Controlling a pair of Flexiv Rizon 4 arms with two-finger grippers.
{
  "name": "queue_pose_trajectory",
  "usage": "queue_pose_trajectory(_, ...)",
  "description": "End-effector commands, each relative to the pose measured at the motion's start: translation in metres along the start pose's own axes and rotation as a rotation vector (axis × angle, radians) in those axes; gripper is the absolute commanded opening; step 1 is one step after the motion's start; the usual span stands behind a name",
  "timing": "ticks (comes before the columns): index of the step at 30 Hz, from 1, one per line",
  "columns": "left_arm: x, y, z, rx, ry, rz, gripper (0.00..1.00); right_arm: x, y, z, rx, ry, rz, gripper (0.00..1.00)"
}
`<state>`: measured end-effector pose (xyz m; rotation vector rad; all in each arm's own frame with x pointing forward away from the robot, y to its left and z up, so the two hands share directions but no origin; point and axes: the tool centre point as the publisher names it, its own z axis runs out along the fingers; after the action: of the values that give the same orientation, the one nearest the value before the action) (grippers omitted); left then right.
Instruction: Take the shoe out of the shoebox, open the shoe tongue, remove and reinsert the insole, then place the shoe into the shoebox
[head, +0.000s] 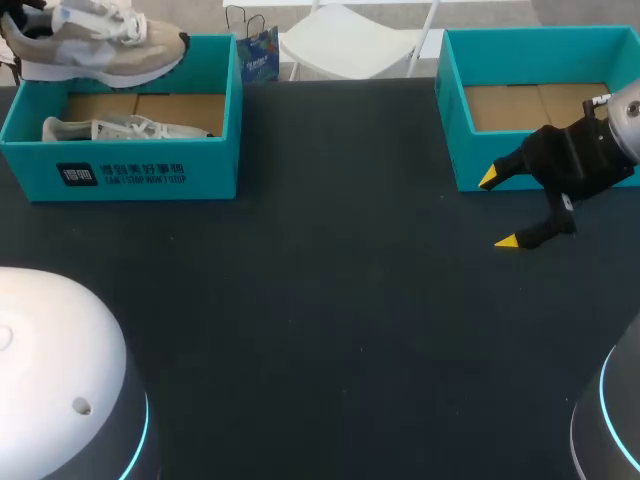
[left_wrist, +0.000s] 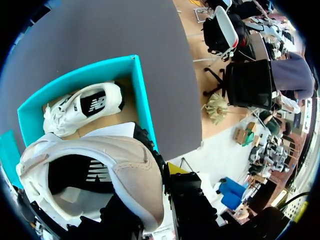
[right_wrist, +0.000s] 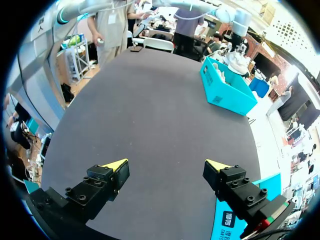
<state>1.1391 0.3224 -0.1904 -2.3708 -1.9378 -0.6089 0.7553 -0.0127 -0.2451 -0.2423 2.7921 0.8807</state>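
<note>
A white and beige sneaker (head: 95, 45) hangs above the left teal shoebox (head: 120, 170) at the table's far left. My left gripper (left_wrist: 165, 176) is shut on its heel collar; one yellow tip shows beside the heel, the other is hidden inside the shoe (left_wrist: 95, 175). A second matching sneaker (head: 125, 128) stands upright in that box, also in the left wrist view (left_wrist: 82, 107). My right gripper (head: 500, 210) stands open and holds nothing, just in front of the right teal box (head: 450, 120). In the right wrist view, the right gripper (right_wrist: 166, 165) hovers over bare table.
The right teal box has only a cardboard floor (head: 535, 105) showing. Dark tabletop (head: 330, 300) stretches between the two boxes. The left shoebox (right_wrist: 227, 90) lies far to the left of my right gripper.
</note>
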Motion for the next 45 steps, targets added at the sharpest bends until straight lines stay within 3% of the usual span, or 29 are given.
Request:
queue_pose_trajectory(1, -0.006, 0.006, 0.012, -0.01, -0.01, -0.001, 0.0, -0.001, 0.0, 0.001, 0.003, 0.001, 0.0, 1.0)
queue_pose_trajectory(12, -0.019, 0.006, 0.041, 0.014, 0.029, -0.022, 0.0, -0.001, 0.0, 0.001, 0.003, 0.001, 0.0, 1.0)
queue_pose_trajectory(15, -0.024, 0.005, 0.053, 0.053, 0.013, -0.011, 0.0, -0.001, 0.0, 0.001, 0.003, 0.001, 0.0, 1.0)
queue_pose_trajectory(37, -0.025, 0.005, 0.054, 0.062, 0.023, 0.0, 0.0, -0.001, 0.0, 0.001, 0.003, 0.001, 0.0, 1.0)
queue_pose_trajectory(45, -0.025, 0.019, 0.067, 0.077, -0.026, -0.065, 0.0, -0.001, 0.0, 0.001, 0.003, 0.001, 0.0, 1.0)
